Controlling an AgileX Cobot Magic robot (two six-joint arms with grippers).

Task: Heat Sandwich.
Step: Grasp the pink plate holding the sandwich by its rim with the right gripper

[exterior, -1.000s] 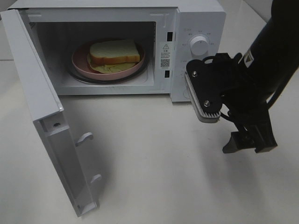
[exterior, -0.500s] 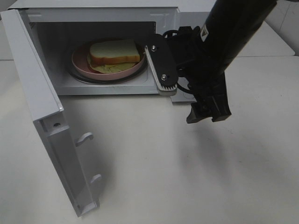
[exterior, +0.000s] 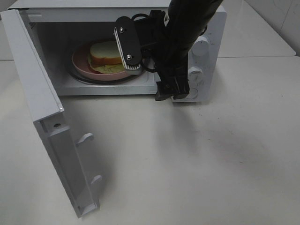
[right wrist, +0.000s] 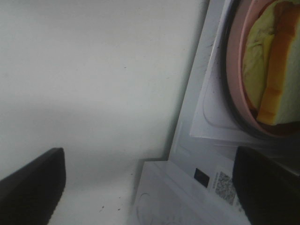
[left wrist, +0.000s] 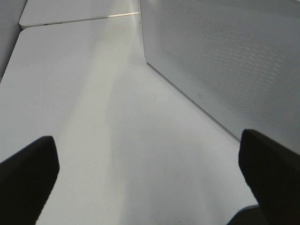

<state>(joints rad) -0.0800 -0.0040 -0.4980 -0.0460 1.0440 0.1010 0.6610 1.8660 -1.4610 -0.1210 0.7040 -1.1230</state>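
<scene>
The sandwich (exterior: 107,54), white bread with tan crust and pale green filling, lies on a round pink plate (exterior: 82,63) inside the open microwave (exterior: 93,14). My right arm hangs in front of the oven's right edge and control panel. Its gripper (exterior: 172,93) points down, open and empty, just outside the cavity. In the right wrist view the sandwich (right wrist: 276,70) and plate (right wrist: 236,70) show close by, beyond the open gripper (right wrist: 150,187). The left gripper (left wrist: 150,178) is open over bare table beside a white perforated panel (left wrist: 225,56); the high view does not show it.
The microwave door (exterior: 42,117) is swung wide open toward the front left, with its latch hooks (exterior: 86,137) sticking out. Two white knobs (exterior: 194,74) on the control panel peek out beside my right arm. The white table (exterior: 211,164) spreads in front.
My right arm has swung left and back, from the table right of the microwave to just in front of the cavity's right edge. The sandwich, the plate and the door have stayed put.
</scene>
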